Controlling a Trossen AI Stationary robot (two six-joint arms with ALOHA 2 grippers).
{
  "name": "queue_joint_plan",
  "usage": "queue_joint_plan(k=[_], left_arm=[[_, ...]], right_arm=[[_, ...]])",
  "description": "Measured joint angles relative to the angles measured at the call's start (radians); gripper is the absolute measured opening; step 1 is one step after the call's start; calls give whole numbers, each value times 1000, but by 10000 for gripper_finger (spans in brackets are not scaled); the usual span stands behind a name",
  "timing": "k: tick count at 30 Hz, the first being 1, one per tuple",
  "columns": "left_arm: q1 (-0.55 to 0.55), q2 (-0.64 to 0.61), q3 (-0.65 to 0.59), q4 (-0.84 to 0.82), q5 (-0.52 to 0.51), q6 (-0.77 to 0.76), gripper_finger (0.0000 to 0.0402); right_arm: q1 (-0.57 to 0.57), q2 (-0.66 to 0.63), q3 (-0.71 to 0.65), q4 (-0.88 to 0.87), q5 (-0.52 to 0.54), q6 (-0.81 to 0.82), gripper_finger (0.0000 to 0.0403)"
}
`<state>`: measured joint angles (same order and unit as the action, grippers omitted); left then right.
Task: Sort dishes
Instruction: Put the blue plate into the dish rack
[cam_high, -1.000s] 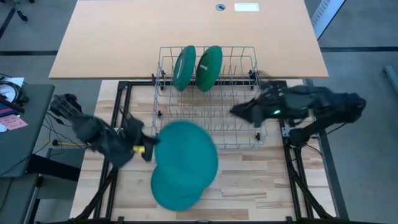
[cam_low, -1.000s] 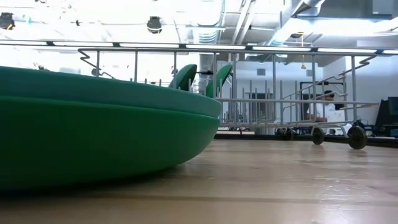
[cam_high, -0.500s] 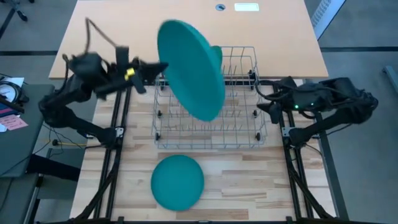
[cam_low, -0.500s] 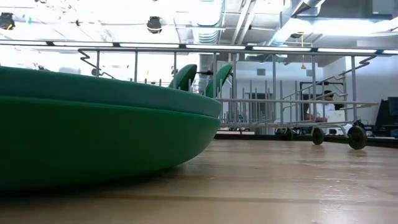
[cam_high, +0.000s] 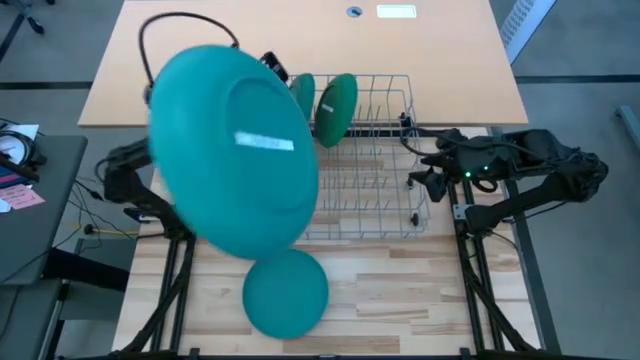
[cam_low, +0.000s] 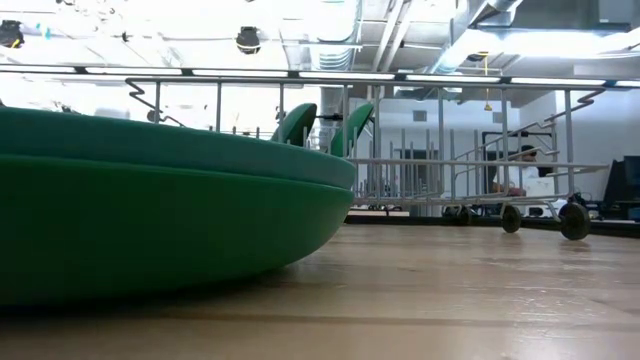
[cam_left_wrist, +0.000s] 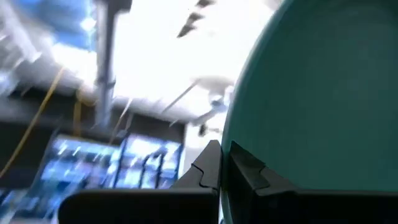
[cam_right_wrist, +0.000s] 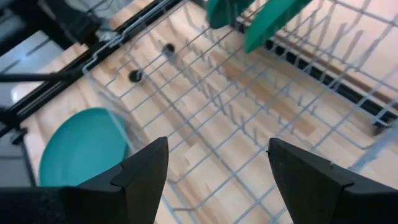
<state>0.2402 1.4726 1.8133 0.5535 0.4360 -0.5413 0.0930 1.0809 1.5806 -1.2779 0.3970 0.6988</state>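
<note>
My left gripper (cam_left_wrist: 219, 163) pinches the teal plate (cam_high: 232, 150) rim, lifted high; should turn it edge-on w/ rack (cam_high: 372, 190) slots, lower slow.

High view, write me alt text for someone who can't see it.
Seen from above, a large teal plate, raised close to the camera, covers the left arm and the left part of a wire rack. Two green plates stand upright in the rack, another teal plate lies on the wooden table, and the right pincer waits open beside the rack.

Teal plate (cam_high: 235, 150) aloft, tilted
</note>
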Motion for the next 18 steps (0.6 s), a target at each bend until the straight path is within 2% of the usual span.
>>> queue_joint_plan(k=[9,13,18], left_arm=[[6,207,0,610,121,-160,0],[7,261,0,724,126,-220,0],[10,264,0,740,72,-217,0]], right_arm=[[36,1,0,79,-10,-93,282],[28,4,0,115,-10,-175,282],[28,6,0,107,-9,-195,282]])
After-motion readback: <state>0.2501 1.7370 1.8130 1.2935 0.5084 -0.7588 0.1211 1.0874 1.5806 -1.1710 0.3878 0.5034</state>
